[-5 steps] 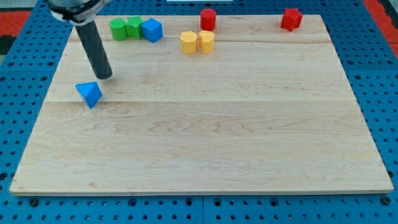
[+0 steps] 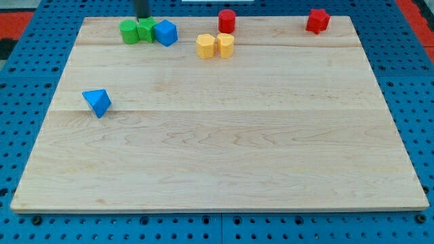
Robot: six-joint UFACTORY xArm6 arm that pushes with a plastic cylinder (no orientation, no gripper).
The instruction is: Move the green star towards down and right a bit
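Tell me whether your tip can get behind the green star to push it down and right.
Probably yes. My tip sits at the board's top edge, just above the green star; nothing lies between, though the blue block crowds its right.

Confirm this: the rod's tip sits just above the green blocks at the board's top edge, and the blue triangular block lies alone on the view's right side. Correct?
Not quite. The camera view shows the blue triangular block alone on the view's left side, not the right. My tip does sit just above the green blocks at the board's top edge.

Against the board's (image 2: 224, 196) top edge: green cylinder (image 2: 128, 31), blue cube (image 2: 165, 32), yellow pair (image 2: 215, 46) touching, red cylinder (image 2: 226, 20), red block (image 2: 317, 20). Far left: blue triangular block (image 2: 97, 102).
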